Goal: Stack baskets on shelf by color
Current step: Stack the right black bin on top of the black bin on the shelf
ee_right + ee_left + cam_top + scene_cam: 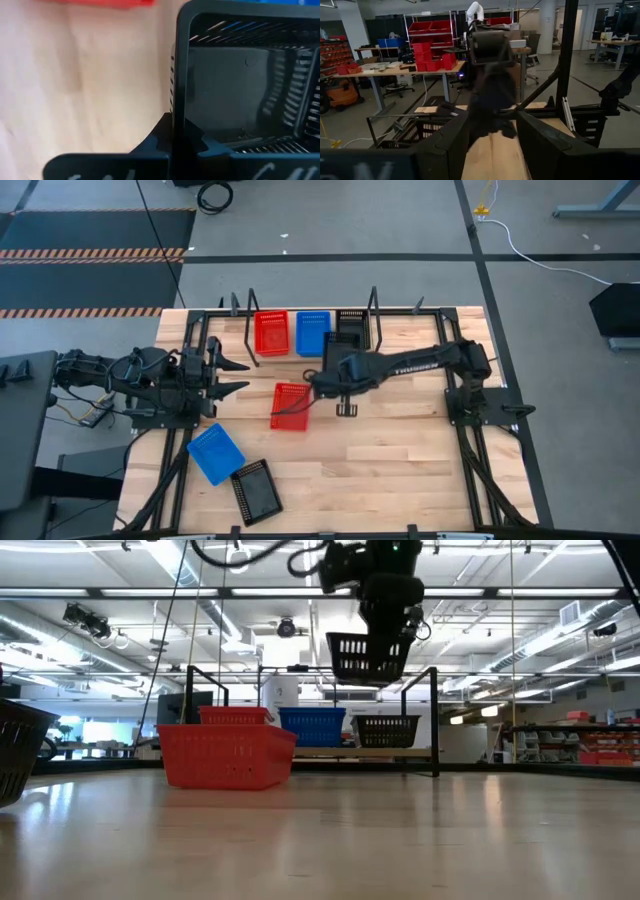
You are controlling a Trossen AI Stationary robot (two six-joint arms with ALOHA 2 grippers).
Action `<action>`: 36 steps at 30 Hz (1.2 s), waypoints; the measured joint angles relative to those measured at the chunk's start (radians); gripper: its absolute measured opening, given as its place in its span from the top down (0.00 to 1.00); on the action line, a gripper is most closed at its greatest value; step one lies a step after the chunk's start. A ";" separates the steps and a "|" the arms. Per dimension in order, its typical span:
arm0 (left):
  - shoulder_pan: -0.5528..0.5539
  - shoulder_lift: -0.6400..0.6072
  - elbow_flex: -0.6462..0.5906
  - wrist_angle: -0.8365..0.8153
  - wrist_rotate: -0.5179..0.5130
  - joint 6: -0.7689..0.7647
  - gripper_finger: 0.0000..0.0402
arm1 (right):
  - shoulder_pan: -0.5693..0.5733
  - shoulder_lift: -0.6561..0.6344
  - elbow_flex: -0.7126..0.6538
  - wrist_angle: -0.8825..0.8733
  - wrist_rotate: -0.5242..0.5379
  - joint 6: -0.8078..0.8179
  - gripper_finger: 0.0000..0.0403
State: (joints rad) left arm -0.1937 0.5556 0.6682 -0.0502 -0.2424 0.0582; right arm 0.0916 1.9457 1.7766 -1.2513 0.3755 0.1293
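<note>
My right gripper [392, 610] is shut on a black basket [368, 655], held high above the table's middle; the basket also shows in the high view [335, 345]. On the shelf [300, 358] at the far edge stand red [270, 332], blue [312, 332] and black [352, 325] baskets on their bottoms. A red basket [290, 405] sits on the table's middle. A blue basket [215, 452] and a black one [256, 490] lie near the front left. My left gripper [235, 377] is open and empty at the left. My right gripper holds the black basket by one side wall [179, 95], at its rim, with one finger inside the basket and one outside. The fingers come from above, pointing down. The basket hangs below the fingers, lifted clear of the table, mouth up and slightly tilted.
Black wire uprights [375, 320] stand at the shelf's ends. Black arm frames run along the table's left [175, 470] and right [480, 450] sides. Bare wood shows at the front right [400, 470].
</note>
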 joint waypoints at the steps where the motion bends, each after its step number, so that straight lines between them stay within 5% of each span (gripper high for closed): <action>1: 0.000 0.000 0.000 0.000 0.000 0.000 0.57 | -0.014 0.000 0.004 -0.017 -0.002 -0.005 0.98; 19: 0.000 0.000 0.000 -0.007 0.000 0.005 0.57 | -0.222 -0.028 0.008 -0.034 -0.012 -0.222 0.98; 36: 0.000 0.000 0.000 -0.017 0.000 0.014 0.57 | -0.406 -0.018 0.001 -0.001 -0.179 -0.389 0.98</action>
State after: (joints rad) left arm -0.1938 0.5560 0.6682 -0.0672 -0.2426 0.0723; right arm -0.3140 1.9276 1.7777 -1.2525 0.1961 -0.2598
